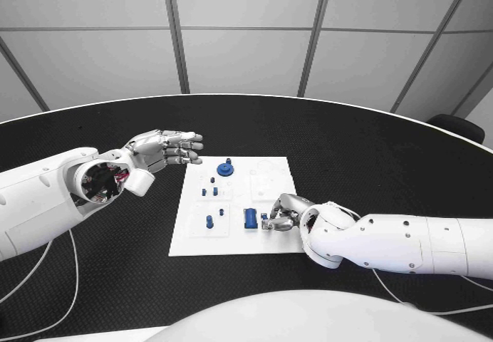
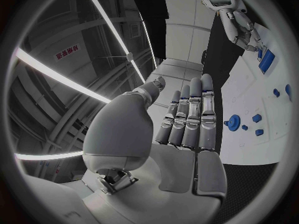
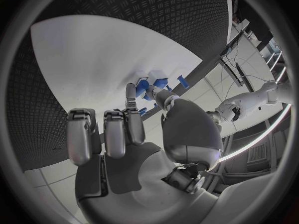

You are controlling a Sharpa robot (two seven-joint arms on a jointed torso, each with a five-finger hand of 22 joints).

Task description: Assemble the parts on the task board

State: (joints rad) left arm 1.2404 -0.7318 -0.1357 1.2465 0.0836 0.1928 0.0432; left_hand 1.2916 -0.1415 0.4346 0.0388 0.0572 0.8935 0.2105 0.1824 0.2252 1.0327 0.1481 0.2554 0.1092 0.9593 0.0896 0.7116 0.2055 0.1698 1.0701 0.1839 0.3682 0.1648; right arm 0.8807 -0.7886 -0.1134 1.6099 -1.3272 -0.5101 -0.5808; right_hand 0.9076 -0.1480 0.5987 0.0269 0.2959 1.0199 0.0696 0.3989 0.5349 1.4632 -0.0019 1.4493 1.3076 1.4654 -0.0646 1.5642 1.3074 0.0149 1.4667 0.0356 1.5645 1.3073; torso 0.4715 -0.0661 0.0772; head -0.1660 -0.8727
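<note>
Left hand (image 1: 164,151) hovers flat and empty just off the board's (image 1: 195,242) far-left corner, fingers straight and pressed together. Right hand (image 1: 291,214) pinches a small blue peg (image 1: 265,216) at the board's near-right area, beside the blue block (image 1: 250,218). Looks like mid-insertion; the next move calls for aligning the peg upright over its hole and pressing down.

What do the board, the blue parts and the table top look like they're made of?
Board: probably plastic, a matte white plate with shallow moulded recesses. Parts, such as the gear and the block: likely plastic, uniform saturated blue, no metallic shine. Table: black, textured mat-like surface, perhaps rubber; a fine raised pattern shows in the right wrist view.
</note>
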